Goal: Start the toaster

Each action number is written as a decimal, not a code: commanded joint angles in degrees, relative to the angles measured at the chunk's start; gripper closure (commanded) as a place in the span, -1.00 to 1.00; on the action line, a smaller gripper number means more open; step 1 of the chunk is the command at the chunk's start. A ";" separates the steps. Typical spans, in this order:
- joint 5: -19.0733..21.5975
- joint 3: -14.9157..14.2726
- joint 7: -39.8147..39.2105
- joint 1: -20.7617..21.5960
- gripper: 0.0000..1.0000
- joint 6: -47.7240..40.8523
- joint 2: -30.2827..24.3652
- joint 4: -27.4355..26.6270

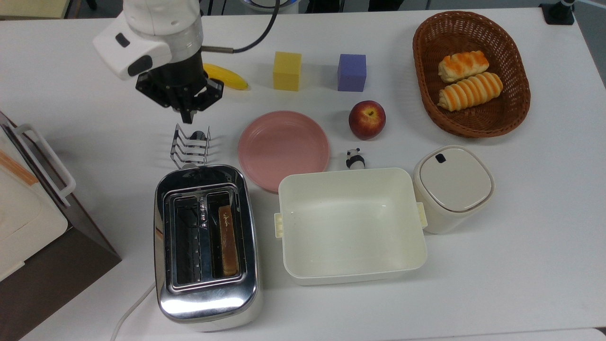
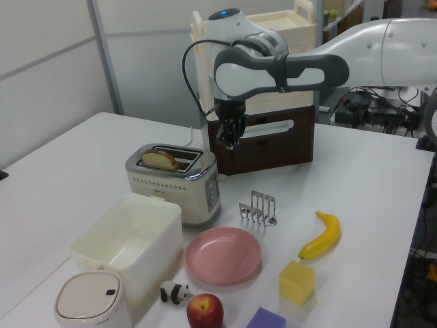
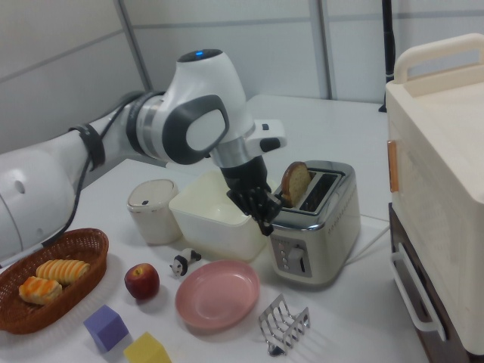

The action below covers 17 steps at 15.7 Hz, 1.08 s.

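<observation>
The chrome toaster (image 1: 206,303) stands near the front edge in the top view, with a toast slice (image 1: 228,239) in its right slot. It also appears in the left view (image 2: 176,184) and the right view (image 3: 321,227), where a white lever (image 3: 301,262) sits on its end face. My gripper (image 1: 188,115) hangs shut and empty above the table, just beyond the wire toast rack (image 1: 191,146) and short of the toaster's end. In the right view the gripper (image 3: 266,222) is beside the toaster's upper corner. In the left view the gripper (image 2: 228,140) is above and to the right of the toaster.
A pink plate (image 1: 283,149) and a white tub (image 1: 350,265) lie on the top view's right of the toaster. A brown-and-white box appliance (image 1: 28,213) stands on the top view's left. A banana (image 1: 229,77), two cubes, an apple (image 1: 367,119), a bread basket (image 1: 511,113) and a lidded canister (image 1: 454,187) lie further off.
</observation>
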 commanded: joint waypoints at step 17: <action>-3.34 -1.87 -0.61 0.67 1.00 3.18 4.02 -0.39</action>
